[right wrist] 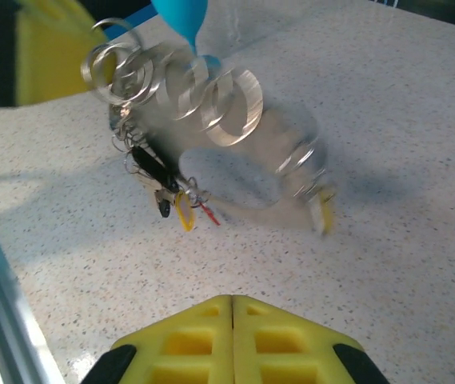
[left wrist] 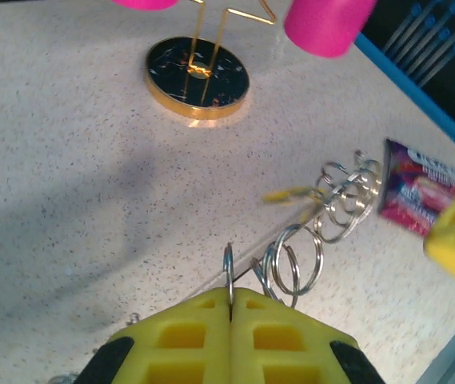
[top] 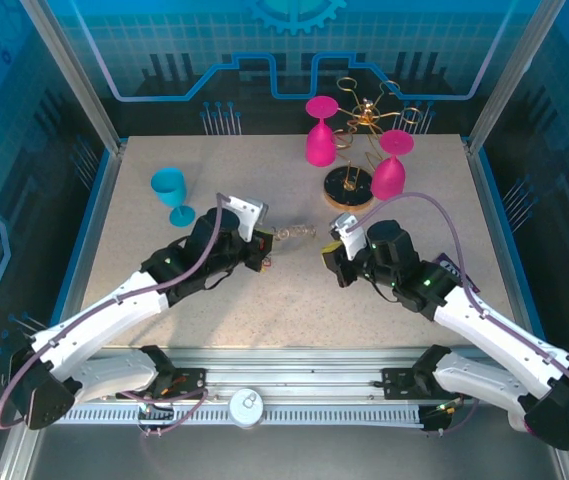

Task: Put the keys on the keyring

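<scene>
My left gripper (top: 261,248) (left wrist: 231,292) is shut on a silver split ring (left wrist: 229,276), the first in a chain of silver rings (left wrist: 343,196) (top: 296,232) trailing right over the table. In the right wrist view the chain swings, blurred, along a thin grey loop that looks like the keyring (right wrist: 255,213). Black, yellow and red keys (right wrist: 169,198) dangle in a bunch near the left gripper's end. Another yellow key (right wrist: 323,214) (left wrist: 287,194) hangs at the chain's far end. My right gripper (top: 332,252) (right wrist: 233,300) is shut on nothing, a short way from the chain.
A gold wire stand on a round dark base (top: 349,183) (left wrist: 197,76) stands at the back, between two pink goblets (top: 320,135) (top: 389,170). A blue goblet (top: 171,190) is at the back left. A purple packet (left wrist: 419,186) lies near the right gripper.
</scene>
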